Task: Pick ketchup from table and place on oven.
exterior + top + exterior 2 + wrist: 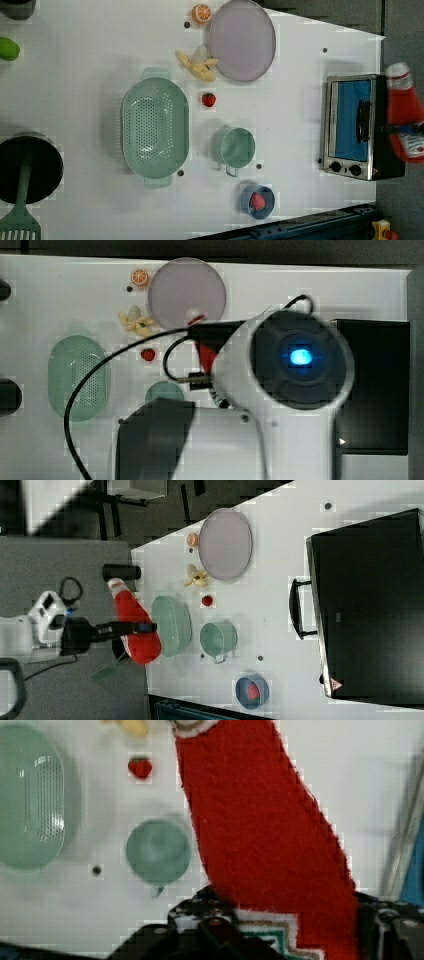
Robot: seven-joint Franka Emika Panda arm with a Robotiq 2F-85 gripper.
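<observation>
Right view: fingers (pixel 131 628) clamped across the lower body of the ketchup (pixel 134 630), bottle lifted clear of the table (pixel 280 605) with cap pointing away from the fingers, presumably gripped low so it travels steady toward the oven (pixel 370 605).

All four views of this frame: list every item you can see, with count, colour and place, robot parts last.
ketchup: 1, red with white cap, held in the air off the table
table: 1, white
oven: 1, black and silver with blue door, at the left view's right
plate: 1, lilac, beside the orange slice
orange slice: 1, orange
banana: 1, yellow, peeled
strawberries: 2, red, one loose, one in the blue bowl
blue bowl: 1
colander: 1, green
cup: 1, green
pot: 1, black
spatula: 1, green
claw: 1, black, shut on the ketchup
</observation>
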